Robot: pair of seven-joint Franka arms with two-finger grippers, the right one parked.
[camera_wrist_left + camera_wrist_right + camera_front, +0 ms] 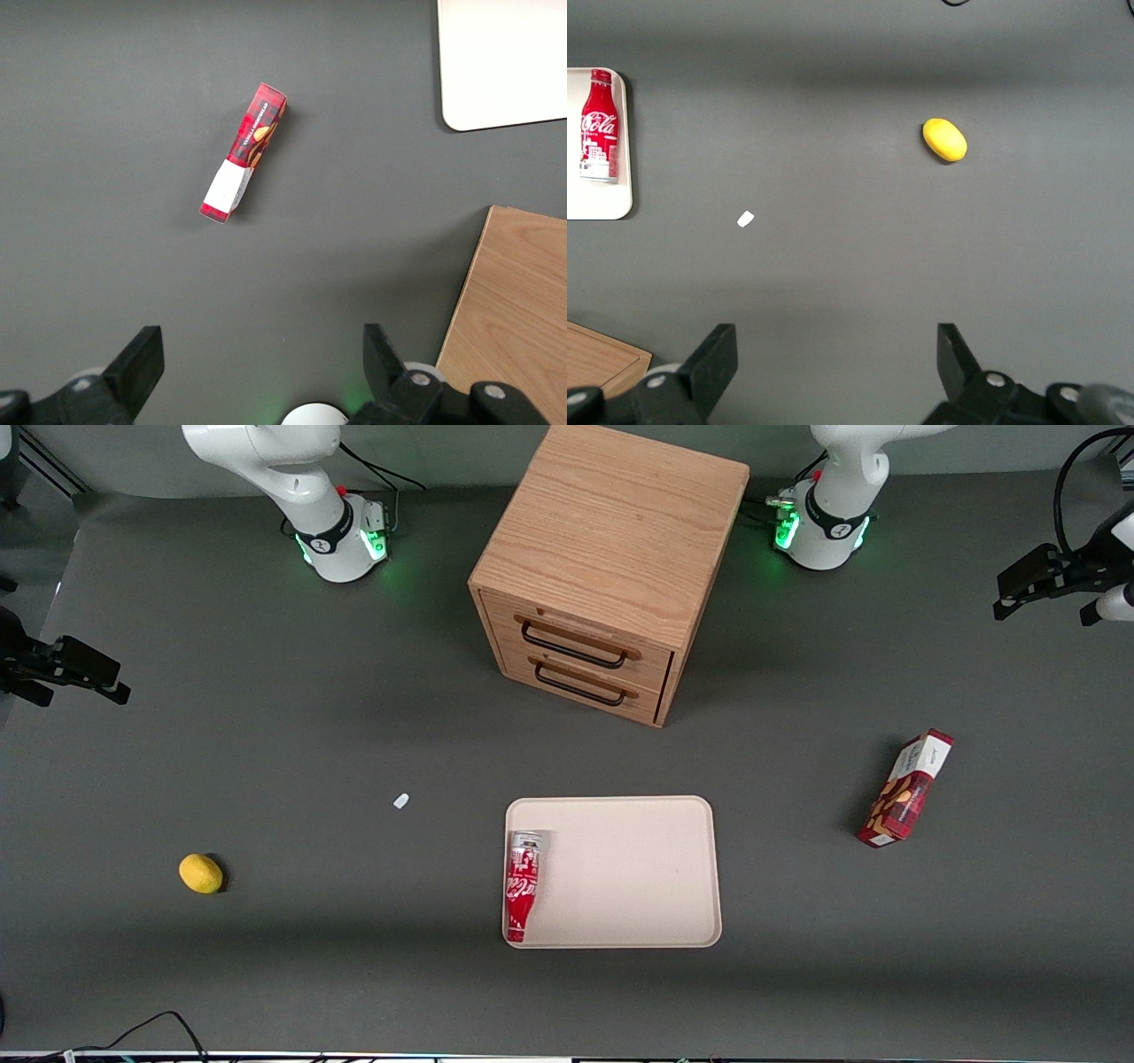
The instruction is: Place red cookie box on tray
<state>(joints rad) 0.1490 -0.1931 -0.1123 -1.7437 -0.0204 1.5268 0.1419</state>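
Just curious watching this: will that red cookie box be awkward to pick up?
Probably not: the red cookie box looks like stiff, light cardboard, and slim enough for the open gripper high above it. Flat-sided, it shouldn't roll, though a hard squeeze might dent it.

The dark grey table [266, 735] carries the cabinet [602, 567], tray [656, 868], red cookie box [905, 788], lemon [201, 873], white scrap [401, 801].

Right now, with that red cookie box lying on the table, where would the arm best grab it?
Probably from above, across its narrow width near the middle. The red cookie box lies flat on the table, long and slim, nothing beside it. The gripper is open, high above the table, and looks wide enough to span it.
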